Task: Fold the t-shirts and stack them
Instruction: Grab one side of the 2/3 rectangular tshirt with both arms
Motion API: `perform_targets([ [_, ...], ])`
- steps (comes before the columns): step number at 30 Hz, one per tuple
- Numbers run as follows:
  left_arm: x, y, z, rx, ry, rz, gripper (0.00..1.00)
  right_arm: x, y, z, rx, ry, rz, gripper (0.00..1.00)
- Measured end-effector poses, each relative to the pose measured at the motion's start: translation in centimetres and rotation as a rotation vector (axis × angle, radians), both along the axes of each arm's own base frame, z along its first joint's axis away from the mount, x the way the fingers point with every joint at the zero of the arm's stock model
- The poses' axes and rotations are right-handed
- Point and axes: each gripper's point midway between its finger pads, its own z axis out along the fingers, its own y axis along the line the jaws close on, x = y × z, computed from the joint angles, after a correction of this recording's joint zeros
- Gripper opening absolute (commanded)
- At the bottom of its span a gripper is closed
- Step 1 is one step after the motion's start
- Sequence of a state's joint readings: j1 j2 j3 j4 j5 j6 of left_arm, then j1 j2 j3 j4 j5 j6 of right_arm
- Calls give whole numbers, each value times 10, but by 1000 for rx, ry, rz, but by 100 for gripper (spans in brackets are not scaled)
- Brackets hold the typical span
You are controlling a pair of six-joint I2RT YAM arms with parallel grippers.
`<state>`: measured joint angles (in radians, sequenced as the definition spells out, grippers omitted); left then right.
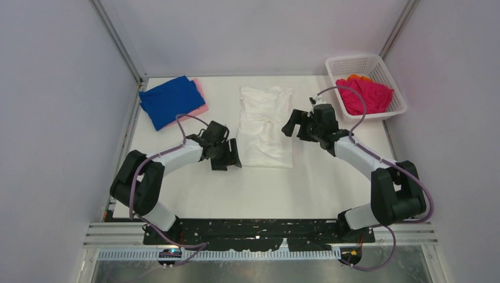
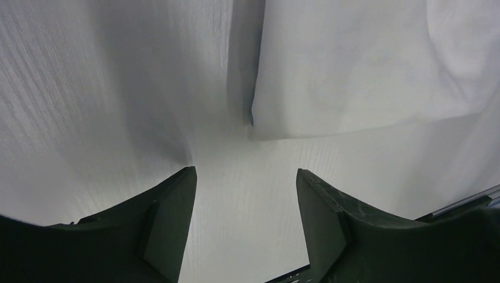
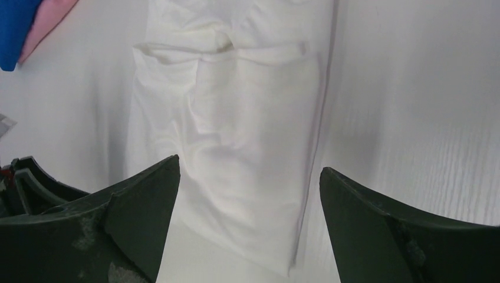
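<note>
On the middle of the table [image 1: 306,188] I've got the white shirt [image 1: 265,127] lying flat as a long narrow strip, sides turned in, running from the far side toward the arms, a bit wrinkled through the centre. Left gripper [image 1: 227,154] sits low just beside the shirt's near-left corner. In the left wrist view that gripper [image 2: 244,174] is spread wide with nothing between its fingers, only bare table, and the corner of the white shirt [image 2: 365,65] lies just ahead of them, apart from both. Right gripper [image 1: 293,125] is at the shirt's right edge, about halfway along. From the right wrist view this gripper [image 3: 249,165] is also spread wide and holding nothing, with the white shirt [image 3: 236,147] seen in the gap; I can't tell if the fingers touch the cloth. Far-left corner: blue shirt [image 1: 169,100] folded, lying on top of a pink shirt [image 1: 200,94] whose edge shows on the right side. Far right: white mesh basket [image 1: 354,61] with a magenta shirt [image 1: 365,97] bunched up inside and a bit of orange shirt [image 1: 358,77] showing behind it.
</note>
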<state>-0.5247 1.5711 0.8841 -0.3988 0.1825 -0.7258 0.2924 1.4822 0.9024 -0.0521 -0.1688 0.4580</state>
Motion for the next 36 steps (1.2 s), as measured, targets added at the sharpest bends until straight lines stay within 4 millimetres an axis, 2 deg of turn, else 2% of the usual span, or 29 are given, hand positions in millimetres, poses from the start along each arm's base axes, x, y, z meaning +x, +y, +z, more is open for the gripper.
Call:
perform_targets([
  [2, 1, 1, -5, 13, 7, 7, 62, -17, -5, -5, 8, 7, -7, 95],
  [7, 9, -1, -12, 26, 8, 18, 56, -63, -14, -39, 16, 89, -19, 96],
  [10, 17, -6, -13, 23, 7, 18, 46, -83, -17, -53, 23, 124, -19, 97],
  [13, 22, -10, -15, 15, 7, 15, 37, -94, -17, -58, 30, 140, -17, 98],
  [15, 25, -13, -16, 8, 7, 12, 29, -98, -17, -59, 35, 143, -15, 99],
  [18, 23, -19, -18, 3, 10, -2, 4, -102, -14, -58, 42, 142, -6, 100],
  [19, 22, -22, -19, 4, 10, -8, 0, -103, -13, -58, 41, 143, -2, 100],
  [21, 21, -26, -21, 6, 11, -22, 0, -108, -9, -59, 35, 151, 15, 98],
  [28, 21, -28, -21, 15, 6, -27, 0, -127, -1, -73, -30, 203, 53, 78],
  [29, 22, -27, -20, 16, 4, -26, 0, -128, -1, -75, -39, 208, 53, 73],
  [32, 21, -27, -20, 18, 1, -24, 0, -130, -3, -87, -74, 236, 49, 68],
  [36, 21, -27, -20, 16, -4, -23, 0, -121, 2, -90, -91, 230, 46, 56],
])
